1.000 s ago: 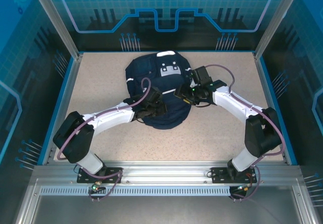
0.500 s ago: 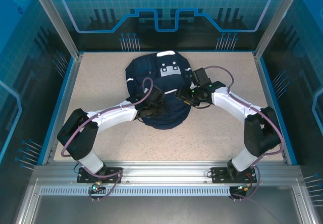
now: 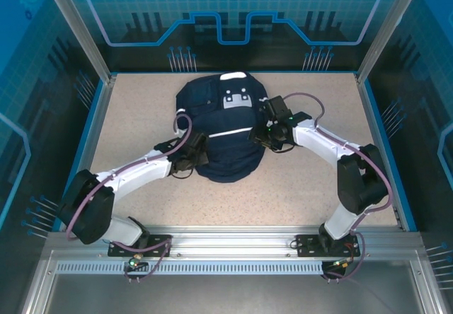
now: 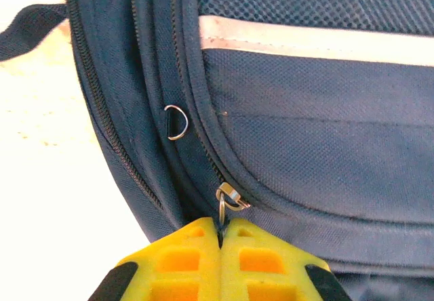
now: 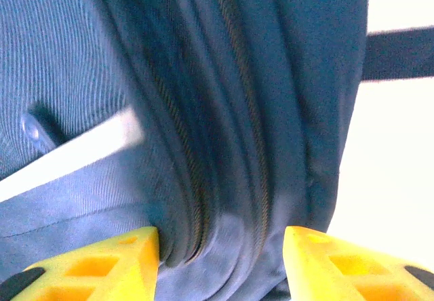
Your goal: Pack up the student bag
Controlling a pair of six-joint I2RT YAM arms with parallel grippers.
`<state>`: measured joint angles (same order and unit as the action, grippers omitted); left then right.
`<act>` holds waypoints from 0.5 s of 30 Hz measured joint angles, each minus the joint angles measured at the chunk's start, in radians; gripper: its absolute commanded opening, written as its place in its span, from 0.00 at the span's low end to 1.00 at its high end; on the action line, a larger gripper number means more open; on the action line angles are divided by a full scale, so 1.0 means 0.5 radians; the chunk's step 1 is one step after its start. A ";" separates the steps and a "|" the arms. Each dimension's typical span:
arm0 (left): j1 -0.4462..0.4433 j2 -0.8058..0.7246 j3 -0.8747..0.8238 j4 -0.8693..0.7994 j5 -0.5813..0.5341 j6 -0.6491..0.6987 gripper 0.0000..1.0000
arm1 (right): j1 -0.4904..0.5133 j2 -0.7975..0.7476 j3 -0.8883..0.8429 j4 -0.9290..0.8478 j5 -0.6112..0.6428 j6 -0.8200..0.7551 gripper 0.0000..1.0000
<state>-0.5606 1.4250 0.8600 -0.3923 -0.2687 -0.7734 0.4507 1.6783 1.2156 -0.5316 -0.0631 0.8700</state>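
L claw (image 4: 220,228) is pinching shut on zip pull (image 4: 224,205) at left side of bag (image 3: 219,144). Bag is lying flat mid table (image 3: 141,109), toward back. R claw (image 5: 220,236) is sitting half spread astride bag's right edge, fabric filling gap; can't tell if gripping.

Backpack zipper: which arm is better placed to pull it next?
Left. The left tool is shut on the metal zipper pull at the navy backpack's side. The right tool stands open around the opposite edge, holding no pull.
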 measured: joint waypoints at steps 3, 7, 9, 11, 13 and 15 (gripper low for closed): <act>0.087 -0.001 -0.002 -0.012 0.005 0.056 0.00 | 0.001 0.008 0.037 -0.010 -0.004 -0.060 0.55; 0.120 -0.030 -0.001 -0.032 0.031 0.149 0.27 | 0.000 -0.024 0.048 -0.055 0.038 -0.149 0.72; 0.121 -0.078 -0.001 -0.077 0.039 0.187 0.44 | -0.003 -0.090 0.048 -0.119 0.124 -0.204 0.79; 0.124 -0.155 -0.001 -0.138 0.039 0.211 0.62 | -0.024 -0.199 0.037 -0.179 0.234 -0.260 0.84; 0.140 -0.251 -0.001 -0.199 0.039 0.252 0.74 | -0.092 -0.347 -0.005 -0.227 0.358 -0.314 0.89; 0.164 -0.334 0.003 -0.249 0.038 0.260 0.82 | -0.211 -0.459 -0.054 -0.273 0.464 -0.364 0.92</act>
<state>-0.4786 1.2579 0.8616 -0.5167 -0.2497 -0.6434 0.3450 1.4487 1.1885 -0.6682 0.1688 0.6880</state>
